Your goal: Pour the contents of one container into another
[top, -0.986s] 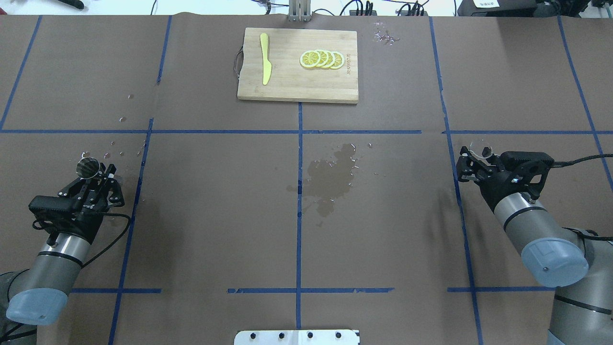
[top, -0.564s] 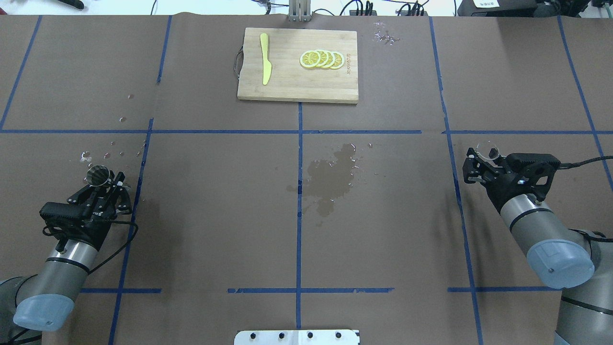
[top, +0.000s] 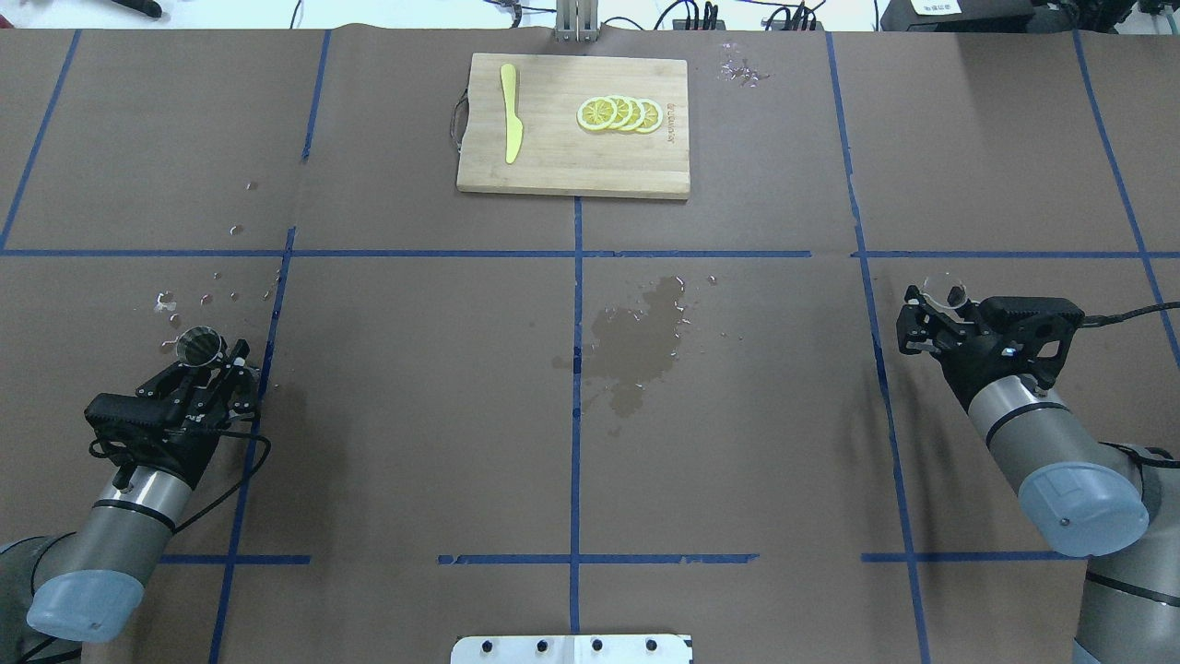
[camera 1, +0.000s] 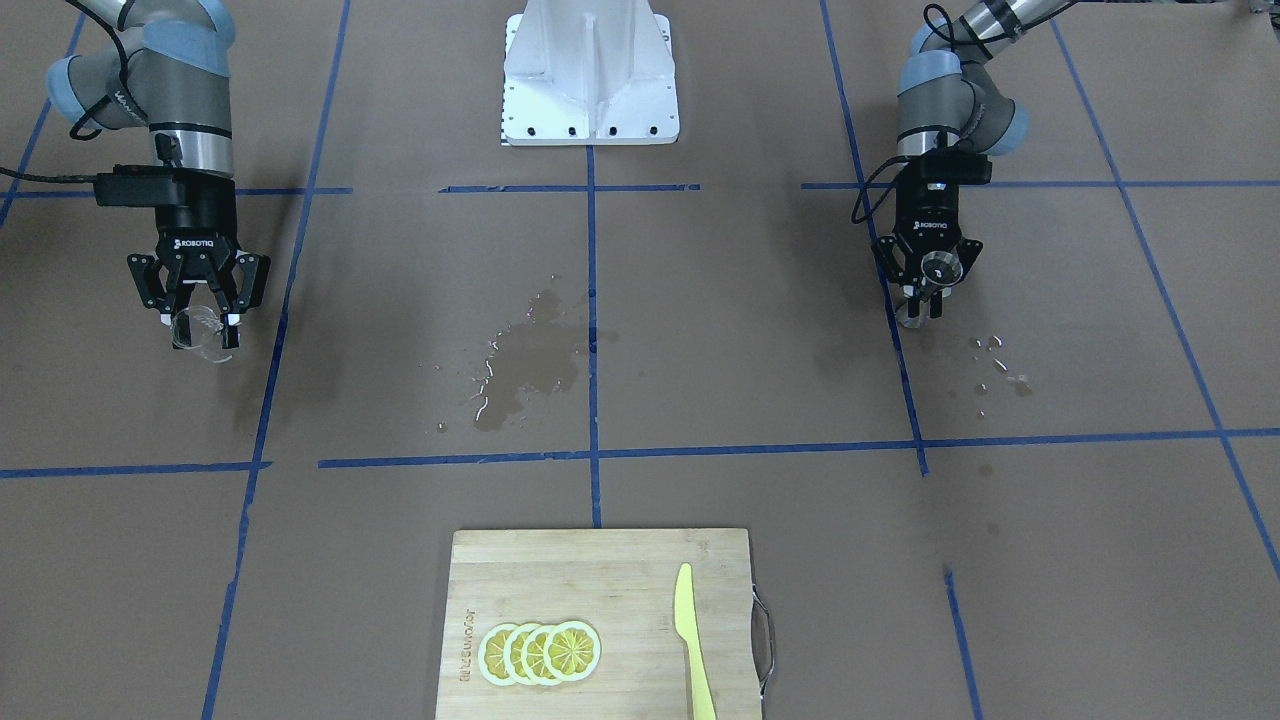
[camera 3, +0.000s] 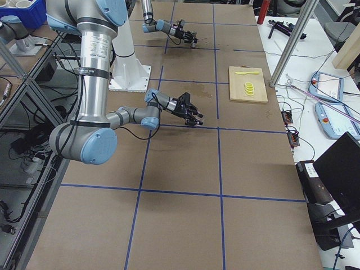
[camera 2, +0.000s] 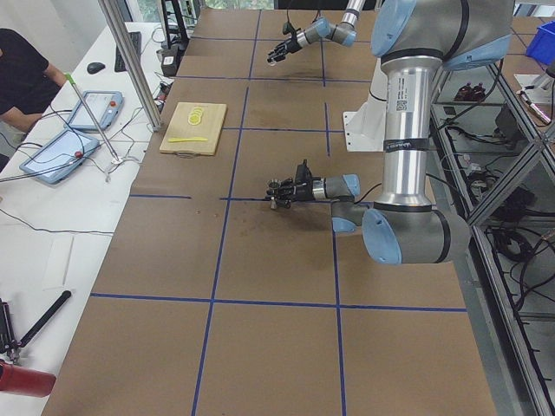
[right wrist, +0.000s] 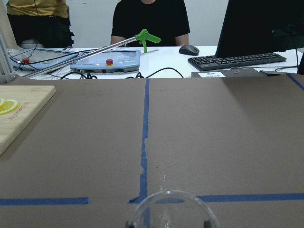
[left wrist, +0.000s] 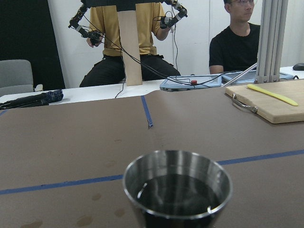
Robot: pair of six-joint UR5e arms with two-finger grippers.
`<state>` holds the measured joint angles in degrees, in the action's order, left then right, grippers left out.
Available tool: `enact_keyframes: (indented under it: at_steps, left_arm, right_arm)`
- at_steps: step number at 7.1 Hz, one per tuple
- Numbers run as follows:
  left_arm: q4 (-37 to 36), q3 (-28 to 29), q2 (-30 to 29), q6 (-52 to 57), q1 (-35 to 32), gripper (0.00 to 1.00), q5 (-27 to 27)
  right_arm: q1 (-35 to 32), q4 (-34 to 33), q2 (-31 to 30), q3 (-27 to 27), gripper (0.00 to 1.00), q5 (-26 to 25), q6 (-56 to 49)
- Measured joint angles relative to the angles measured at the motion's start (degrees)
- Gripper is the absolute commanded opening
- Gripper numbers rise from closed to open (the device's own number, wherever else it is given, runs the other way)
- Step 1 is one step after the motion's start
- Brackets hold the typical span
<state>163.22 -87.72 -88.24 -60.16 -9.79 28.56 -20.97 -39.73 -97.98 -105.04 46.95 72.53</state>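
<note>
Clear glass cup [top: 941, 293] is gripped between the fingers of my right hand [top: 929, 314], at centre-right of the overhead view. Metal jigger [top: 199, 344], with liquid visible inside, is being released by my left hand [top: 214, 361] at centre-left. A wet spill [top: 636, 346] lies mid-bench [top: 737, 461] between them, well apart from both.

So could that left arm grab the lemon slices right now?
Probably not yet. No object stands between it and the lemon slices, but the left pincer is still opening to release the metal jigger, which holds liquid; it would need to finish letting that go first.
</note>
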Motion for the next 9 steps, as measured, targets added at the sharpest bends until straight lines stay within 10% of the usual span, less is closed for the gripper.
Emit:
enact_keyframes:
  at_steps: [2, 3, 9]
  left_arm:
    - [0.00, -0.11, 0.00, 0.12, 0.03, 0.64, 0.60]
    - [0.02, -0.27, 0.01, 0.23, 0.02, 1.00, 1.05]
    - [0.57, -5.41, 3.37, 1.60, -0.69, 1.00, 10.57]
  right_arm:
    - [0.04, 0.02, -0.02, 0.50, 0.00, -0.59, 0.02]
    - [0.04, 0.06, -0.04, 0.84, 0.00, -0.80, 0.07]
    - [0.13, 0.09, -0.13, 2.37, 0.00, -1.94, 1.31]
